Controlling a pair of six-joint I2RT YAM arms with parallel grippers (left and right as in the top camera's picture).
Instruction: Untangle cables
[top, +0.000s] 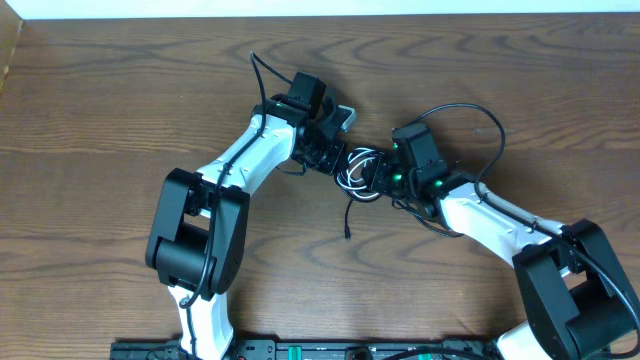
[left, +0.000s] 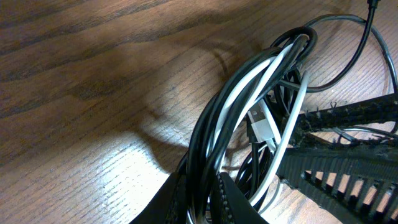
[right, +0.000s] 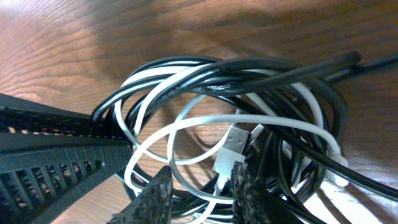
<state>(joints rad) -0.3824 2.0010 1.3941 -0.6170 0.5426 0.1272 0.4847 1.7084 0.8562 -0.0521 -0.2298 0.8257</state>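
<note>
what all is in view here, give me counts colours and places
table: one, brown wood, under everything
black cables: count unclear, black, coiled in a tangle mid-table
white cable: one it seems, white, wound through that tangle, plug inside the coil
left arm: one, white and black, reaching to the tangle
right arm: one, white and black, reaching to the tangle
left claw: one, black, shut on black cables
right claw: one, black, open astride a white strand
</note>
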